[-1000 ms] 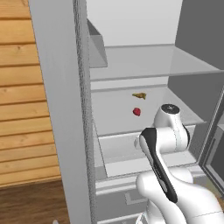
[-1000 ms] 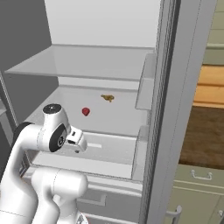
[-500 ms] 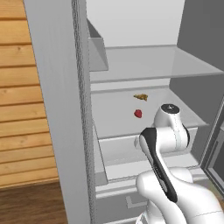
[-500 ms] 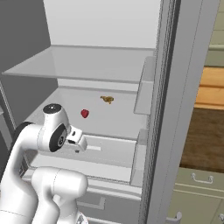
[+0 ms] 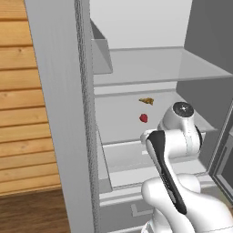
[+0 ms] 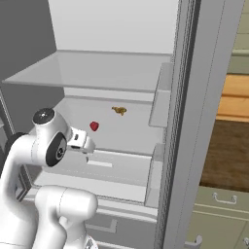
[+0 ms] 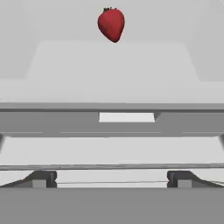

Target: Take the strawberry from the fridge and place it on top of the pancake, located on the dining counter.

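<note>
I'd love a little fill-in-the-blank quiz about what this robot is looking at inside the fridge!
1. The strawberry lies on a pale shelf inside the open ____.
2. The small scrap lying farther back on that shelf is yellowish-____.
3. The claw is holding ____; its tips stand wide apart.
4. Seen from the hand, the strawberry's colour is ____.

Missing words: fridge; brown; nothing; red

Pale fridge shelf [image 5: 118, 113], strawberry [image 5: 144, 118] on it, yellowish-brown scrap [image 5: 146, 100] behind, perhaps food
</note>
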